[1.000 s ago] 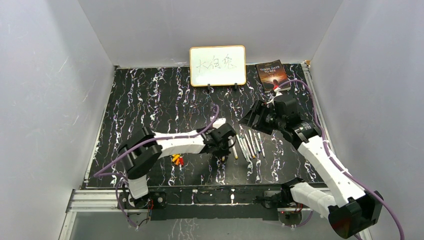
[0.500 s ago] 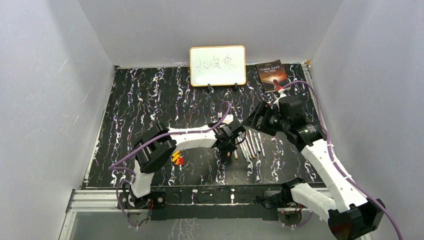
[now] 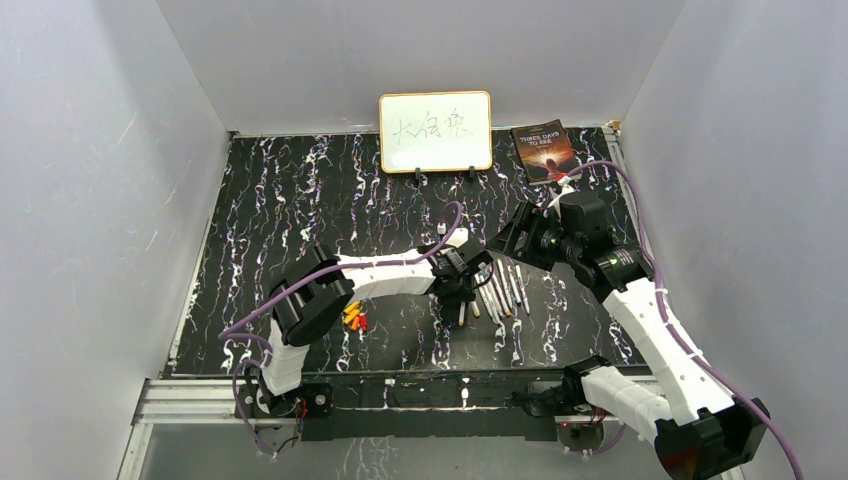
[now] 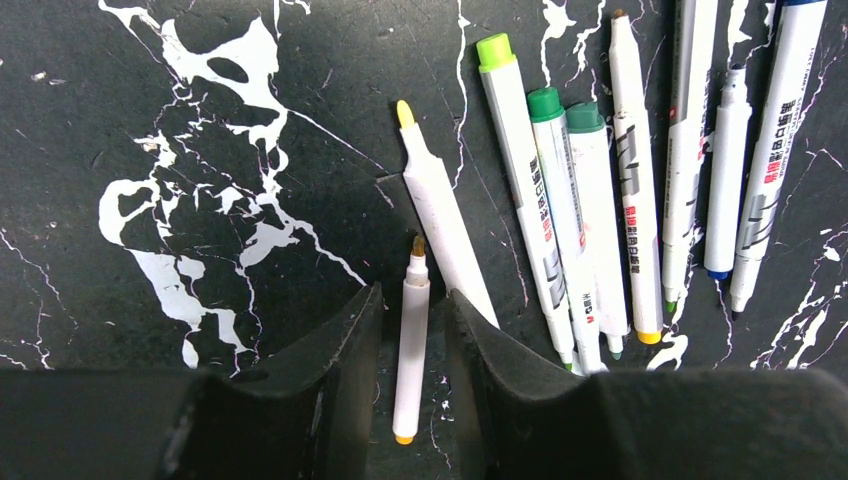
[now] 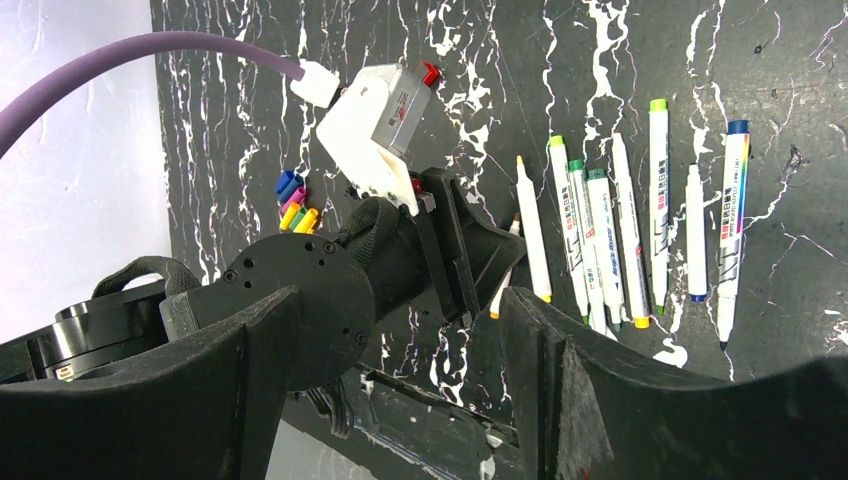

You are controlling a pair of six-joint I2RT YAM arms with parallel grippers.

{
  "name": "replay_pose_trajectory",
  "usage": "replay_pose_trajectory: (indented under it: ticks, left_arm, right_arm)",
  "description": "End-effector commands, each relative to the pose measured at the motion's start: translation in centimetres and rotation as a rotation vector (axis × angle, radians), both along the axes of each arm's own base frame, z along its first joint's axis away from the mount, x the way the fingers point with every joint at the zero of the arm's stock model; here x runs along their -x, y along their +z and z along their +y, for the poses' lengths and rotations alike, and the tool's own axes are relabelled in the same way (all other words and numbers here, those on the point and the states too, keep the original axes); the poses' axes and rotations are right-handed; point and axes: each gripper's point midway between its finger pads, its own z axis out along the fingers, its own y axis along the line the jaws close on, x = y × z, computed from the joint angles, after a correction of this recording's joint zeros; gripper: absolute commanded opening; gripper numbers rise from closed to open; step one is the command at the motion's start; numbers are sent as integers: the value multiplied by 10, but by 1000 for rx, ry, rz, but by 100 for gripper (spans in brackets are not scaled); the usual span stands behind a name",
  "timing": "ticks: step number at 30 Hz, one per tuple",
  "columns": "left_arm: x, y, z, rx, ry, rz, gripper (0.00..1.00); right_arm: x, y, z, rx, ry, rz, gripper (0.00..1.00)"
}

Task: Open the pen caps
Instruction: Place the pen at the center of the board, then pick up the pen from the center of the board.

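Observation:
A short white pen [image 4: 411, 345] with an orange-brown tip lies uncapped on the black table between the fingers of my left gripper [image 4: 412, 293]. The jaws stand slightly apart, with a gap on each side of the pen. Just to its right lies a row of several white pens [image 4: 600, 200], also seen from above [image 3: 500, 290]. A small pile of loose pen caps [image 3: 353, 318] in yellow, red, blue and purple sits left of the left gripper, also in the right wrist view [image 5: 295, 205]. My right gripper [image 5: 400, 295] hovers open and empty above the pens [image 3: 510, 240].
A white board [image 3: 435, 131] with writing stands at the back edge, and a dark book [image 3: 542, 150] lies to its right. Grey walls close in the marbled black table [image 3: 300, 200] on three sides.
My left gripper has moved right to the pen row and its jaws have parted from the short white pen, which now lies on the table. The right arm shifted slightly, then held still.

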Motion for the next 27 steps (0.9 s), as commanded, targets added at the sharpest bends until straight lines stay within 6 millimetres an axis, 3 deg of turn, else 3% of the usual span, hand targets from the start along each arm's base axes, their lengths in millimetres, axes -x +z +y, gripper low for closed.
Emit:
replay_pose_trajectory:
  ticks: [1,6,12,15,18,23,27]
  left_arm:
    - [-5,-4,13,-54,16,-8,29]
    - [-6,10,16,-55,12,-31,33]
    - [-7,60,29,-53,-31,-99,51]
    - [-7,91,44,-60,-64,-153,63]
    - [-12,110,71,-138,-90,-218,74]
    - [-37,116,111,-166,-148,-248,78]
    - [-54,108,138,-168,-153,-226,96]
  right_arm:
    - [1,14,6,-28,38,-50,69]
    - [2,12,7,-34,46,-45,69]
    - [3,7,9,-43,51,-36,69]
    - [3,8,9,-46,50,-40,69]
    - [3,9,9,-50,50,-42,69]
    - [2,10,11,-61,55,-41,69]
    - [4,9,11,-66,56,-38,69]
